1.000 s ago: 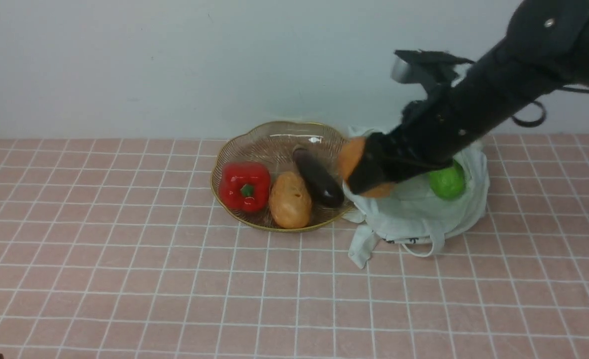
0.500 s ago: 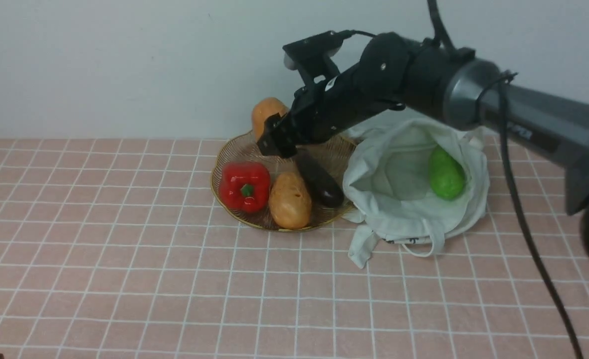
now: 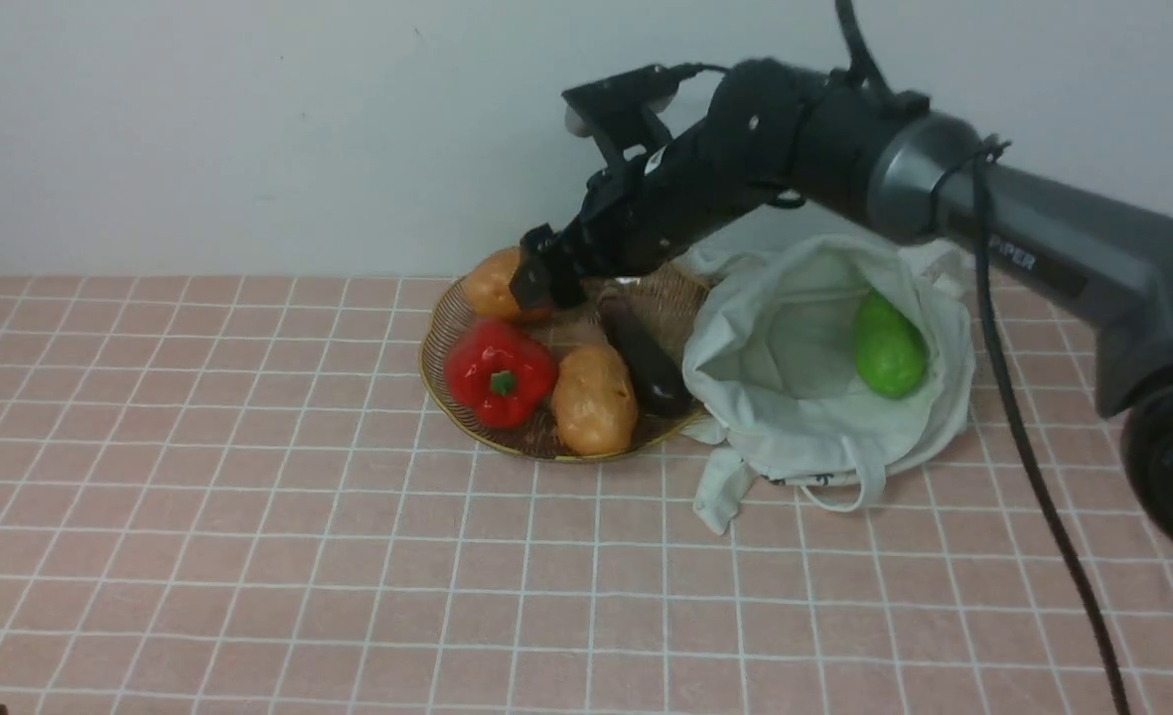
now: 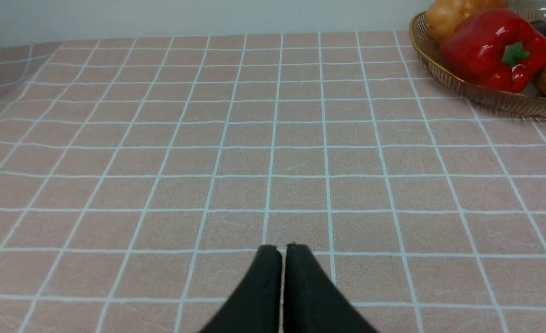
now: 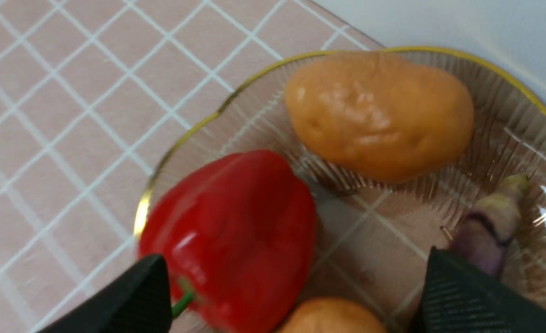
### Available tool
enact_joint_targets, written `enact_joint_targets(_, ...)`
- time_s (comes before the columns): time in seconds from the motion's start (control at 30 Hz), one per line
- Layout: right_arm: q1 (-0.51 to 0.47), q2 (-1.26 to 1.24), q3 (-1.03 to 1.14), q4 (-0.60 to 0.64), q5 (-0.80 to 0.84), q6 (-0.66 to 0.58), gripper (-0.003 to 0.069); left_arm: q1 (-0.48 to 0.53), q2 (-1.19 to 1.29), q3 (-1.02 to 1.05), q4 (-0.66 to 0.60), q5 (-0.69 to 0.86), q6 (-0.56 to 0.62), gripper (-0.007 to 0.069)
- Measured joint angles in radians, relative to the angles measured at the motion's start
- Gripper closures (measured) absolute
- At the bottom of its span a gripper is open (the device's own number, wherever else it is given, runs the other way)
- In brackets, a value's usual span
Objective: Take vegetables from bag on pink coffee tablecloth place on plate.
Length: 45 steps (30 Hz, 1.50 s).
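Front view. Spread over the worktop, pink tablecloth (image 3: 248,556) with a grid of thin white lines. Toward the far middle, gold-rimmed plate (image 3: 427,350), with the bag (image 3: 805,427) just to its right, cloth edge against the rim. In the plate: far potato (image 3: 492,285) at the far left rim, red bell pepper (image 3: 499,372) on the near left, near potato (image 3: 594,399) at the near rim, eggplant (image 3: 651,369) along the right side. In the open mouth of the bag, a green vegetable (image 3: 888,350) toward the right. Reaching in from the right and over the bag, right arm (image 3: 944,179), with the right fingers (image 3: 538,283) at the far potato's right end; cannot tell from here whether touching.

Left wrist view. Left fingers (image 4: 266,282) pressed together with nothing between them, over bare tablecloth, well to the left of the plate.

Right wrist view. Right fingers spread wide apart, one over the red bell pepper, the other just beside the eggplant's stem end. Beyond the tips, far potato lying free on the ribbed glass by the far rim, clamped by nothing. Red bell pepper just beside it. Between the fingers, a little of the near potato showing.
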State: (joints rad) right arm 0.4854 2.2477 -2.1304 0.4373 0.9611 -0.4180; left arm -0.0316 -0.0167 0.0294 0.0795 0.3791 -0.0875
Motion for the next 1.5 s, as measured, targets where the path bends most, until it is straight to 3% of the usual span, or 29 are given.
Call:
enact_joint_targets(0.1,-0.019,-0.063,-0.133,-0.01,0.199,0.018,0.0011,0.0,0.0,0.0,0.0,0.0,0.0,0.0629)
enact_joint_targets(0.2,-0.032,-0.147,-0.248,-0.038,0.272,0.084,0.0095,0.0,0.0,0.0,0.0,0.001,0.0,0.0629)
enact_joint_targets(0.33,-0.04,-0.288,-0.286,-0.157,0.294,0.265,0.0284,0.0,0.0,0.0,0.0,0.001,0.0,0.0629)
enact_joint_targets(0.47,-0.043,-0.46,-0.209,-0.313,0.307,0.336,0.0529,0.0,0.0,0.0,0.0,0.001,0.0,0.0629)
enact_joint_targets(0.53,-0.043,-0.553,-0.131,-0.349,0.309,0.346,0.0615,0.0,0.0,0.0,0.0,0.001,0.0,0.0629)
enact_joint_targets(0.6,-0.043,-0.705,0.012,-0.379,0.309,0.358,0.0655,0.0,0.0,0.0,0.0,0.001,0.0,0.0629)
enact_joint_targets(0.77,-0.043,-1.055,0.384,-0.409,0.307,0.374,0.0672,0.0,0.0,0.0,0.0,0.001,0.0,0.0629)
enact_joint_targets(0.87,-0.043,-1.275,0.715,-0.412,0.177,0.374,0.0673,0.0,0.0,0.0,0.0,0.001,0.0,0.0629)
enact_joint_targets(0.9,-0.043,-1.426,0.945,-0.412,0.026,0.374,0.0673,0.0,0.0,0.0,0.0,0.001,0.0,0.0629)
enact_joint_targets(1.07,-0.043,-1.771,1.527,-0.364,-0.512,0.375,0.0673,0.0,0.0,0.0,0.0,0.001,0.0,0.0629)
enact_joint_targets(1.1,-0.043,-1.781,1.546,-0.362,-0.512,0.375,0.0673,0.0,0.0,0.0,0.0,0.001,0.0,0.0629)
enact_joint_targets(1.13,-0.043,-1.844,1.669,-0.348,-0.618,0.375,0.0673,0.0,0.0,0.0,0.0,0.001,0.0,0.0629)
enact_joint_targets(1.27,-0.043,-1.881,1.796,-0.341,-0.717,0.375,0.0673,0.0,0.0,0.0,0.0,0.001,0.0,0.0629)
enact_joint_targets(1.5,-0.043,-1.881,1.828,-0.34,-0.74,0.375,0.0673,0.0,0.0,0.0,0.0,0.001,0.0,0.0629)
